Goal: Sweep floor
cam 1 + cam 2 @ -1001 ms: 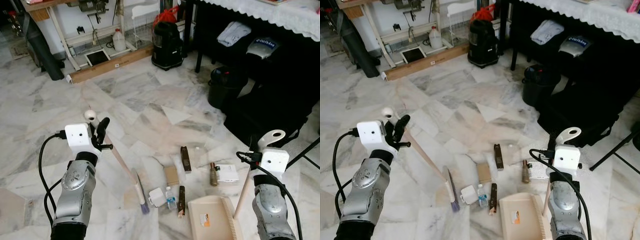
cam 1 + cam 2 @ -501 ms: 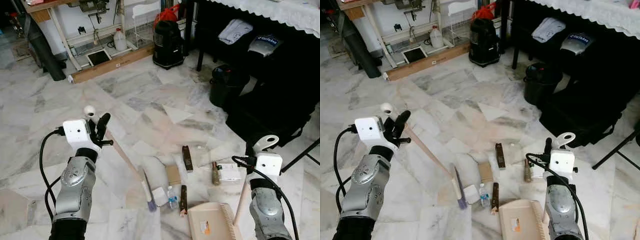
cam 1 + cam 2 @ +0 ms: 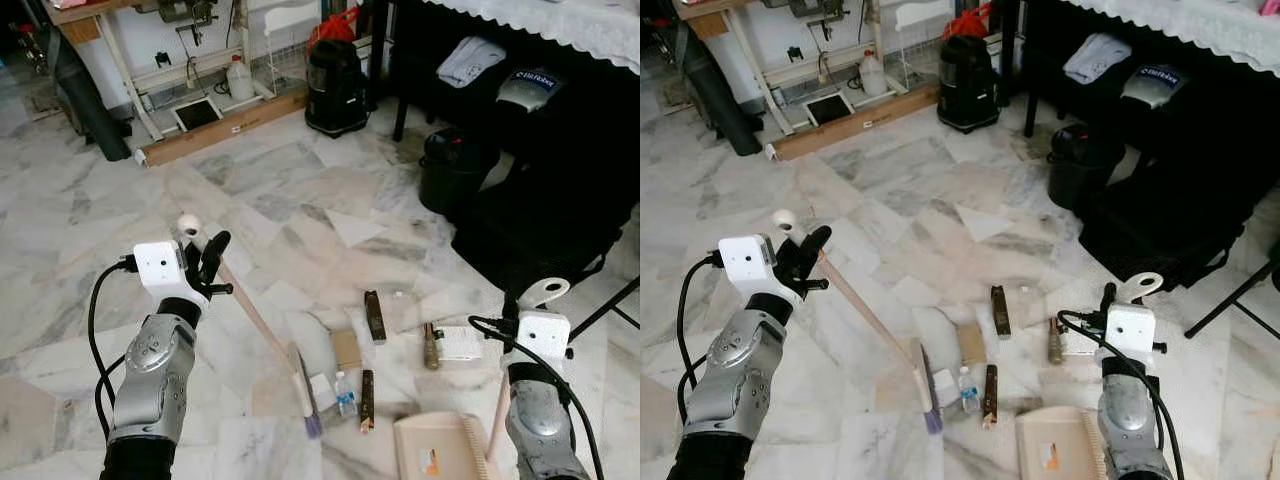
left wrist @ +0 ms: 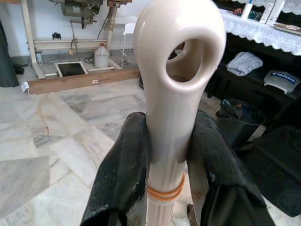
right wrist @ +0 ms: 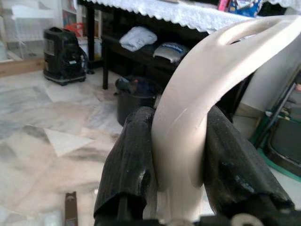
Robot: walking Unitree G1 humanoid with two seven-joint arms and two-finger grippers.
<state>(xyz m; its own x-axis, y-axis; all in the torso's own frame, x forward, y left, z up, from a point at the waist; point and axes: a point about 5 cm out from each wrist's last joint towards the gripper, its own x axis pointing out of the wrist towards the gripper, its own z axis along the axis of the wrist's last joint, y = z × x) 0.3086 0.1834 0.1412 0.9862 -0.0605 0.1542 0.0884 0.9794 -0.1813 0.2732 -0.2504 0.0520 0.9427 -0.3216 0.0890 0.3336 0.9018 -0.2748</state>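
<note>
Cream broom (image 3: 262,320) clenched in left claw (image 4: 164,155); right claw (image 5: 176,160) grips the frame-cropped dustpan (image 3: 440,452).

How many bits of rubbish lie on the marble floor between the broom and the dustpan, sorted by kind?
Dark brown flat bars: 2
Small bottles, one clear plastic, one brown: 2
White packets, one boxy, one flat: 2
Tan cardboard square: 1
Total: 7

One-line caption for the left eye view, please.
Left end effector sweeps the broom toward floor litter while the right end effector holds the dustpan.
</note>
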